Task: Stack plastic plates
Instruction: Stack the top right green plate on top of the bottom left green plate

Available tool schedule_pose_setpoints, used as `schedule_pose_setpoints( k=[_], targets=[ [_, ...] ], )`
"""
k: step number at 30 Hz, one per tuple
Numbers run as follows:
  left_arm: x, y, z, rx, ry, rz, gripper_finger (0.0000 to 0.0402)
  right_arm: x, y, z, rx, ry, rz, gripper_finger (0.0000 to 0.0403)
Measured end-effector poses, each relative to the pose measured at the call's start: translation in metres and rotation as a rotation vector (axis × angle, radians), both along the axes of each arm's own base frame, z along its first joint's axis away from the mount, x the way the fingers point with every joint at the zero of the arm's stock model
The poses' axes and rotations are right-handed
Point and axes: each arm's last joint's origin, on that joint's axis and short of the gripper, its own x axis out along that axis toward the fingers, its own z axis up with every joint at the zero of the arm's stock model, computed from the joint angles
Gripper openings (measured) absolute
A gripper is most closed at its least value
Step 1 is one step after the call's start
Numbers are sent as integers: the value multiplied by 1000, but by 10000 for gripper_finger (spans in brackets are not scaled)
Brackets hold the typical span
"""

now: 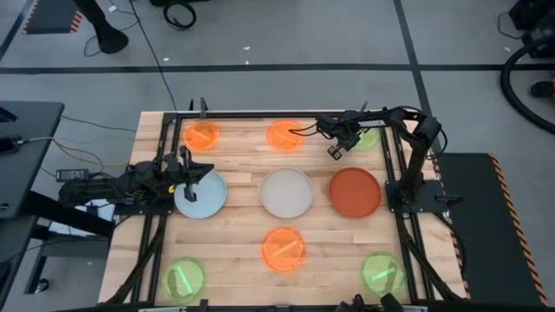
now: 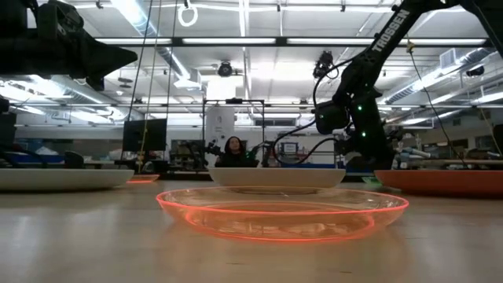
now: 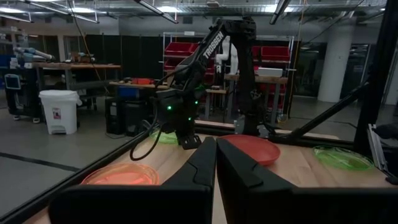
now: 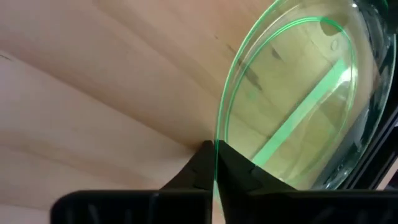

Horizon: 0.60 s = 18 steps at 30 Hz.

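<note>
Small translucent plates lie on the wooden table: orange ones (image 1: 202, 134) (image 1: 284, 134) (image 1: 284, 248) and green ones (image 1: 184, 279) (image 1: 382, 271). Across the middle lie three larger plates: pale blue (image 1: 201, 194), off-white (image 1: 287, 192) and rust red (image 1: 355, 191). At the far right, partly under my right arm, lies another green plate (image 4: 298, 99). My right gripper (image 4: 214, 158) is shut on it. My left gripper (image 3: 216, 152) is shut on nothing and hovers at the pale blue plate's far edge. My right gripper pinches the green plate's thin rim (image 4: 217, 134) between its two fingers, one on the plate's inner side and one on the outer. The fingers slant steeply down from above. As far as the wrist view shows, the plate lies flat on the wood.
Black frame rails (image 1: 399, 165) run along the table's left and right sides beside the arm bases. Bare wood lies between the plates, widest around the near orange plate (image 2: 283, 212). A person sits far behind the table in the low view.
</note>
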Motion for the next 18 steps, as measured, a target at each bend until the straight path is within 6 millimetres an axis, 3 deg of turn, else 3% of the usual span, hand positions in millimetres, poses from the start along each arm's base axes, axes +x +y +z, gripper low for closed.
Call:
schedule_pose_setpoints(
  k=[5, 9, 18],
  targets=[
    [0, 0, 0, 0, 0, 0, 20, 3, 10, 5, 2, 15, 20, 10],
    [0, 0, 0, 0, 0, 0, 20, 8, 33, 20, 1, 36, 59, 7],
    [0, 0, 0, -1, 0, 0, 20, 40, 122, 71, -38, 10, 350, 4]
  ],
)
